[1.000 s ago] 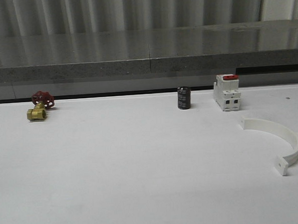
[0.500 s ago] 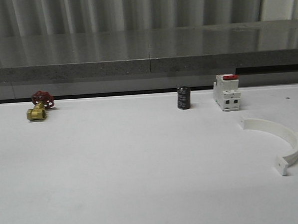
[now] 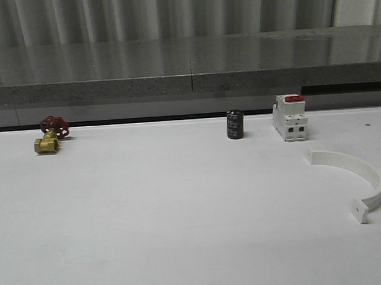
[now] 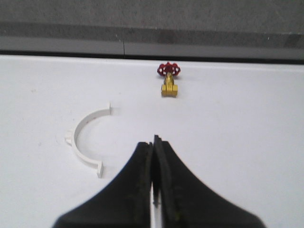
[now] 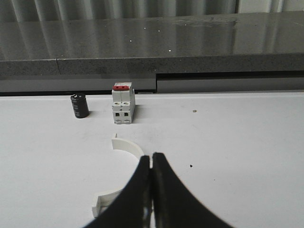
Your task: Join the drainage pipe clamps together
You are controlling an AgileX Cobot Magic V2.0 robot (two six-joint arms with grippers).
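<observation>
My left tool (image 4: 153, 156) is pressed together with nothing in it, above the white table (image 3: 168, 207); one clamp half (image 4: 85, 141) lies flat near it, well apart from the brass valve (image 4: 169, 80). My right tool (image 5: 152, 164) is likewise closed and empty, above the table and away from the other clamp half (image 3: 357, 177), which lies near the switch block (image 3: 289, 117) and black cylinder (image 3: 235, 125).

Valve (image 3: 50, 135): on the table (image 3: 169, 220), far left, at ten o'clock from its middle.
Small can (image 3: 235, 124): at one o'clock, just left of the switch block (image 3: 289, 117).
Half-ring (image 3: 355, 178): at four o'clock from the block (apart from it).
Second half-ring (image 4: 87, 140): at seven o'clock from the valve (image 4: 169, 78).
</observation>
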